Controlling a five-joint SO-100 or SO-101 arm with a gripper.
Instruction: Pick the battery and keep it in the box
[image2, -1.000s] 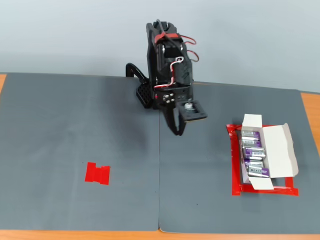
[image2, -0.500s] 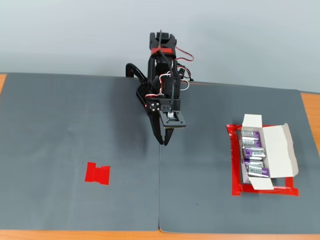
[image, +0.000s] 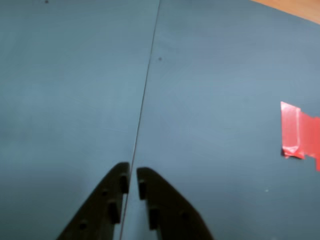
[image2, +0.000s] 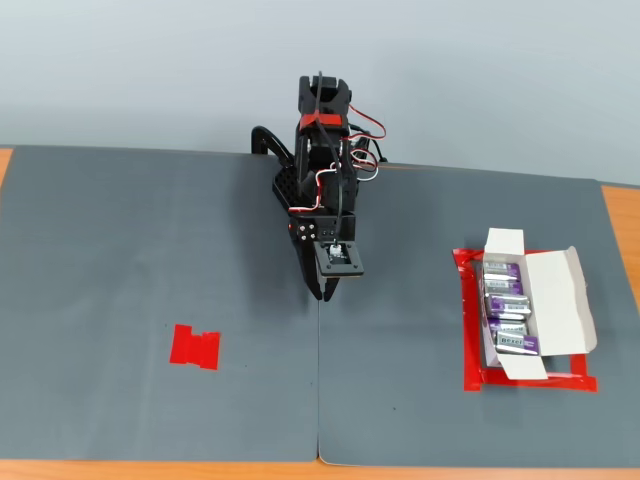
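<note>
Several batteries (image2: 505, 300), purple-ended with silver labels, lie in a row inside the open white box (image2: 560, 300) at the right of the fixed view. My black gripper (image2: 322, 295) hangs over the middle of the mat, well left of the box, pointing down at the seam between the two mat sheets. In the wrist view the gripper (image: 131, 175) is shut, its two dark fingers almost touching on either side of the seam, with nothing between them. No battery or box shows in the wrist view.
A red tape frame (image2: 470, 345) surrounds the box. A flat red tape patch (image2: 195, 346) lies on the left mat sheet and shows at the right edge of the wrist view as the tape patch (image: 298, 132). The grey mat (image2: 150, 250) covers an orange table (image2: 625, 215).
The arm has swung away from the box side toward the mat's centre seam, and the gripper has dropped lower. The batteries and box have not moved.
</note>
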